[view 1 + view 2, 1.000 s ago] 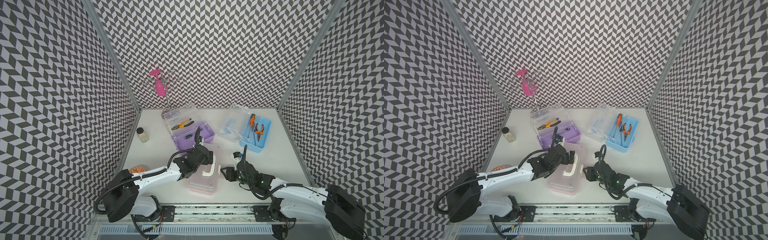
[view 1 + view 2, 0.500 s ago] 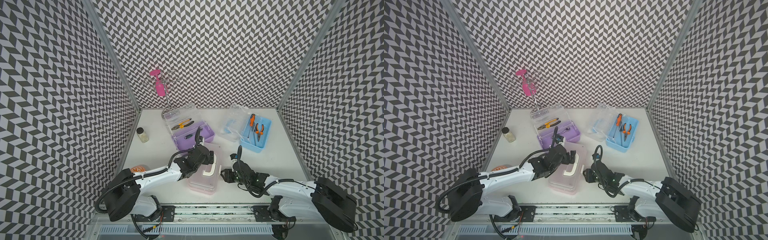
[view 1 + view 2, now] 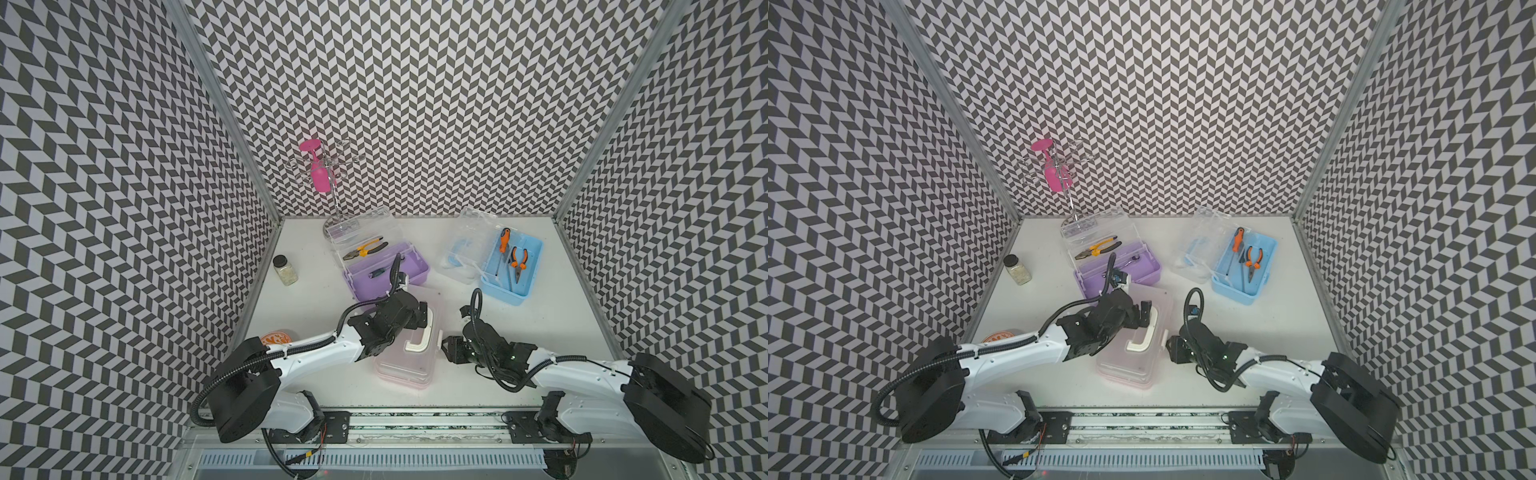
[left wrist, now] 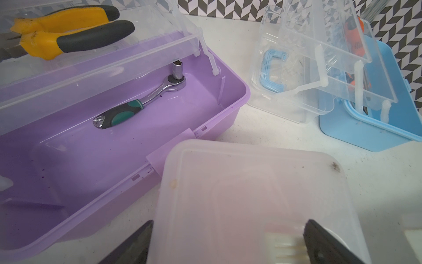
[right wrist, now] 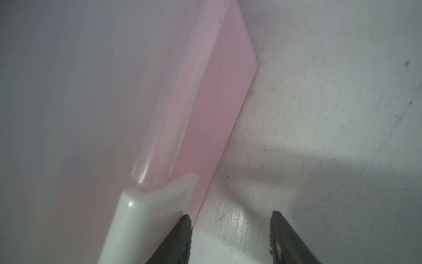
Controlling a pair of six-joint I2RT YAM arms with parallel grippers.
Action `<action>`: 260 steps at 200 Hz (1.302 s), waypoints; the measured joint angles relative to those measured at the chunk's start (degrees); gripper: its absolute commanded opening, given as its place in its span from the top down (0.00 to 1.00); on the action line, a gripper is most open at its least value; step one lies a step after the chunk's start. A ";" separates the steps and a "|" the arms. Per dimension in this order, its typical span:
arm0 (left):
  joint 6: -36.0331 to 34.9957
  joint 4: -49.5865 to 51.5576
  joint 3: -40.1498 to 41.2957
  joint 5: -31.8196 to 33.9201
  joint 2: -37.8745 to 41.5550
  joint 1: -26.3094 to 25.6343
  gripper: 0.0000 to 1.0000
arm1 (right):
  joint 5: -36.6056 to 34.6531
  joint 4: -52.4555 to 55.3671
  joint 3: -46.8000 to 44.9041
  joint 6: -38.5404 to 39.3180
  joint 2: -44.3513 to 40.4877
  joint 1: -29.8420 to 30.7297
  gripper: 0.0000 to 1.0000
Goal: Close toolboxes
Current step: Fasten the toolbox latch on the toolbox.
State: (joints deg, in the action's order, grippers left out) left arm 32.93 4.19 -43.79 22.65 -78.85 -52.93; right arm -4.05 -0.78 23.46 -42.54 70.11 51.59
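Closest to the arm bases, the pink toolbox (image 3: 409, 363) lies on the white counter (image 3: 561, 316) with its clear lid down and its white loop handle (image 3: 419, 343) flat on top. The left tool (image 4: 228, 244) hangs over that lid with its jaws wide apart. One finger is by the handle, the other at the lid's edge, and nothing is gripped. The right tool (image 5: 230, 240) sits low at the pink toolbox's right side, its jaws a moderate gap apart over bare counter. One fingertip is right beside the white latch (image 5: 146, 212); I cannot tell if it touches. Left of the pink toolbox, a round orange-patterned thing (image 3: 275, 336) is partly hidden by the left arm. Just behind the pink toolbox stands the purple toolbox (image 3: 413, 270), open with its lid raised. It holds yellow-handled pliers (image 3: 363, 250) on its clear tray and a ratchet wrench (image 4: 137, 105) in its base. Behind and to the right, well apart, the blue toolbox (image 3: 532, 253) is open with its clear lid (image 3: 463, 257) thrown back. Inside it are an orange-handled screwdriver (image 3: 504, 240) and orange pliers (image 3: 518, 264). Behind and to the left stands a glass jar (image 3: 286, 271) with a black cap. Farthest back, a pink stemmed glass (image 3: 319, 180) hangs upside down from a wire rack (image 3: 332, 189).
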 measured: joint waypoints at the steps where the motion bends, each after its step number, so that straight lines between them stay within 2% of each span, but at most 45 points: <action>1: 0.00 0.02 0.00 0.02 0.00 0.00 0.00 | -0.07 0.04 0.00 -0.02 -0.04 0.00 0.41; 39: -0.13 1.07 -0.61 -0.07 0.04 0.15 0.01 | -2.99 4.26 1.62 1.01 -2.75 0.00 0.37; 93: -3.04 5.92 -3.61 -0.72 0.37 1.03 0.01 | -4.35 12.33 6.16 5.31 -8.11 0.02 0.24; 122: -4.94 8.07 -5.01 -0.59 3.04 1.22 0.00 | -2.45 14.01 7.91 8.83 -12.55 0.02 0.15; 150: -5.22 8.76 -5.44 -0.44 7.45 1.79 0.00 | 1.55 15.10 8.00 12.26 -15.47 0.04 0.00; 194: -4.79 9.92 -3.21 -0.50 10.97 3.45 0.01 | 5.27 15.91 8.26 14.49 -15.76 0.37 0.00; 221: -4.31 11.21 -0.39 -0.72 12.11 4.09 0.01 | 3.21 15.82 10.49 14.10 -13.73 0.37 0.00; 260: -3.58 12.00 1.36 -1.09 15.21 5.70 0.00 | -1.25 15.80 17.99 14.36 -5.68 0.37 0.00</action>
State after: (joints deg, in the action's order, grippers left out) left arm 29.34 16.19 -42.44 21.56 -63.64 -47.22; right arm -5.30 15.03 41.45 -28.18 64.42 51.96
